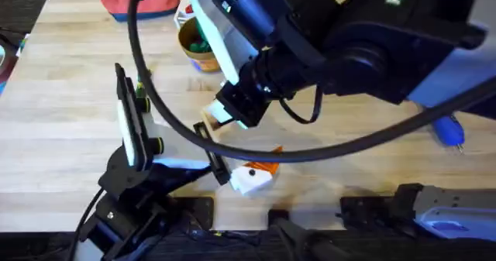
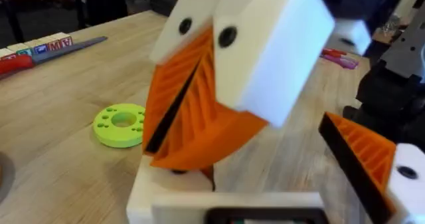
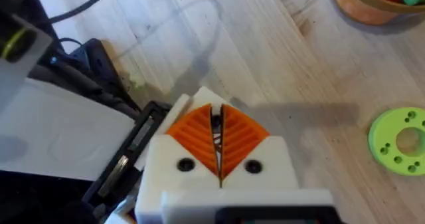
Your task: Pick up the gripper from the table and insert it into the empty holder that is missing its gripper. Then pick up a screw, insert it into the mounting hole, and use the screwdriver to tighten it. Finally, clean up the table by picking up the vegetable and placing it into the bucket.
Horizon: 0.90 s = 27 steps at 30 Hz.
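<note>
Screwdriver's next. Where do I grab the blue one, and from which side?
Take the screwdriver across its thick blue body, coming straight down: it lies flat on the table with its thin bit toward the near edge, so avoid that end. The right arm hides the rest, so I cannot judge the handle.

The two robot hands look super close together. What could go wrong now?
1. A bump: the right gripper, its orange pads shut, hangs right beside the left gripper. A small wrong move could knock them together.
2. A snag: a black cable loops high over the table and across the right arm. It might catch as the arms move.
</note>
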### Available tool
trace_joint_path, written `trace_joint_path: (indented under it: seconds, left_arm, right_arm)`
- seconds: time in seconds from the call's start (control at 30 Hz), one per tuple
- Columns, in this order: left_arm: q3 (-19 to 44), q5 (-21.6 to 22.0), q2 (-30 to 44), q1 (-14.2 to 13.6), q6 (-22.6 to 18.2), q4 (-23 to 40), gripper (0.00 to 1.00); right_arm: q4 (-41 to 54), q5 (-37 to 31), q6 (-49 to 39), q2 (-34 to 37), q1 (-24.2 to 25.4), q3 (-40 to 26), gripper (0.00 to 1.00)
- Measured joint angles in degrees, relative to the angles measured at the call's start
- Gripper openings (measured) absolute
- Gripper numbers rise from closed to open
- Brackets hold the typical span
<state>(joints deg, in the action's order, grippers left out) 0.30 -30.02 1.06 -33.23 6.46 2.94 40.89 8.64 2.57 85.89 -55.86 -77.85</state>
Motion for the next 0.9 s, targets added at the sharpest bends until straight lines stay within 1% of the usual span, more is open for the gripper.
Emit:
trace_joint_path:
  seconds: [0.2, 0.23, 0.27, 0.3, 0.37, 0.47, 0.53, 0.57, 0.6, 0.63, 0.67, 0.7, 0.8, 0.9]
  left_arm:
    - [0.0, -0.09, 0.0, 0.0, 0.0, 0.0, 0.987]
    - [0.0, -0.09, 0.0, 0.0, -0.01, 0.0, 0.987]
    - [0.0, -0.12, 0.0, 0.0, -0.02, -0.01, 0.987]
    - [0.0, -0.2, 0.0, 0.0, -0.02, 0.0, 0.987]
    - [0.0, -0.2, 0.01, 0.0, -0.01, 0.0, 0.987]
    - [0.0, -0.22, 0.0, 0.0, -0.02, -0.01, 0.987]
    - [0.0, -0.21, 0.0, 0.0, -0.02, 0.0, 0.987]
    - [0.0, -0.19, 0.0, 0.0, -0.04, -0.02, 0.987]
    - [0.0, -0.19, 0.0, 0.0, -0.04, -0.02, 0.987]
    - [0.0, -0.2, 0.0, 0.0, -0.04, -0.02, 0.987]
    - [0.0, -0.2, 0.0, 0.0, -0.07, -0.02, 0.988]
    - [0.0, -0.22, 0.0, 0.0, -0.11, -0.01, 0.988]
    - [0.0, -0.22, 0.0, 0.0, -0.28, -0.02, 0.987]
    - [0.0, -0.22, 0.0, 0.0, -0.28, -0.02, 0.988]
  right_arm:
    - [0.32, 0.0, 0.0, 0.0, 0.0, -0.1, 0.005]
    - [0.35, 0.03, 0.06, 0.0, 0.0, -0.1, 0.033]
    - [0.4, 0.24, 0.03, 0.0, 0.0, -0.1, 0.111]
    - [0.39, 0.37, -0.07, 0.0, -0.02, -0.1, 0.157]
    - [0.4, 0.45, -0.06, 0.0, -0.07, -0.1, 0.194]
    - [0.37, 0.62, -0.11, 0.0, -0.09, -0.1, 0.363]
    - [0.39, 0.32, -0.27, -0.02, -0.06, -0.1, 0.533]
    - [0.42, 0.01, -0.17, -0.01, 0.13, -0.13, 0.623]
    - [0.6, -0.55, -0.17, -0.1, 0.42, -0.13, 0.771]
    - [0.7, -1.12, -0.18, -0.23, 0.77, -0.15, 0.898]
    - [0.89, -1.52, -0.41, -0.58, 1.27, -0.13, 0.968]
    - [1.12, -1.36, -0.4, -1.05, 1.58, -0.13, 0.986]
    - [1.81, -0.8, -0.42, -3.46, 2.27, -0.13, 0.994]
    - [3.62, -0.23, -0.42, -7.61, 5.07, -0.13, 0.994]
